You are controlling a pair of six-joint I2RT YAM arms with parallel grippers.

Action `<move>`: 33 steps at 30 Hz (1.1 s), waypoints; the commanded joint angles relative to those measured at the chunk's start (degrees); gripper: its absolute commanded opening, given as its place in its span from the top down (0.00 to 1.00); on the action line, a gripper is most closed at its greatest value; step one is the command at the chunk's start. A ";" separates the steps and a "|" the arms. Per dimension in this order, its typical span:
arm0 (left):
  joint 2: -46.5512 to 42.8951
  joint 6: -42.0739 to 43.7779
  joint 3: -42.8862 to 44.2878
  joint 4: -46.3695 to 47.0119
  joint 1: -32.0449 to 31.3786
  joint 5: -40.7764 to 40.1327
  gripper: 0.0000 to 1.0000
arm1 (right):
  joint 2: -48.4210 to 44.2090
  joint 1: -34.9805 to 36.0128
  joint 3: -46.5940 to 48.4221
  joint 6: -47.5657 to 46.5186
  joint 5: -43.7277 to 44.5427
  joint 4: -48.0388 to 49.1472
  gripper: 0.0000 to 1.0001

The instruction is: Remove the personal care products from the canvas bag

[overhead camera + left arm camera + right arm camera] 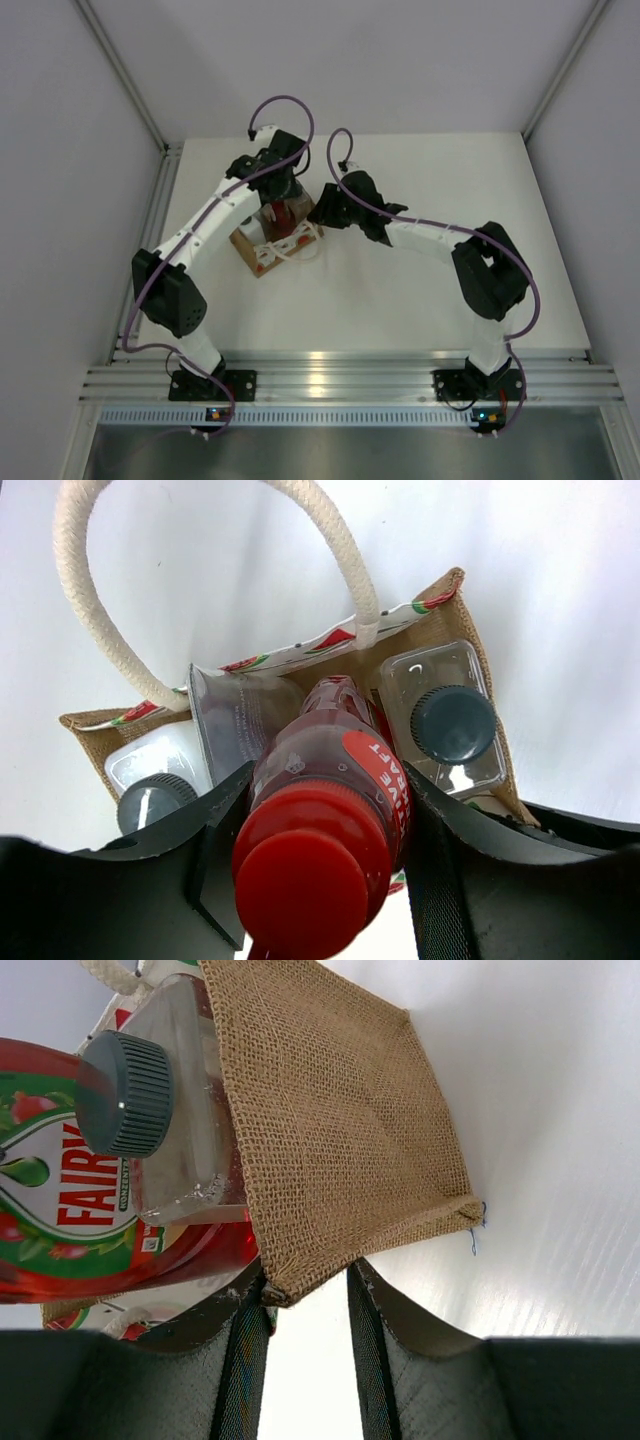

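The canvas bag stands left of the table's centre. My left gripper is above it, shut on the neck of the red bottle, which still stands partly inside the bag. One clear and one whitish bottle with dark grey caps sit in the bag, one to the right and one to the left. A clear flat pack leans left of the red bottle. My right gripper is mostly shut, its jaws straddling the corner of the bag's burlap side. The red bottle shows there too.
The bag's white rope handles loop up beside the left gripper. White walls with metal rails close in the table on the left, back and right. Both arms meet over the bag in the top view.
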 commanded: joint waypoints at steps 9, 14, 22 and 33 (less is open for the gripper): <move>-10.05 6.59 7.38 5.58 -2.56 3.99 1.00 | 2.60 -0.90 4.20 -1.57 0.61 -2.01 0.67; -14.97 8.87 8.35 5.58 -3.09 4.60 1.00 | 2.78 -0.99 5.08 -1.57 0.61 -2.36 0.67; -21.56 12.29 6.94 5.58 -3.18 13.99 1.00 | 2.60 -0.99 5.96 -1.39 0.52 -2.63 0.66; -29.92 17.14 -5.09 6.19 -9.58 20.98 1.00 | 2.51 -1.25 6.40 -2.01 0.35 -3.42 0.67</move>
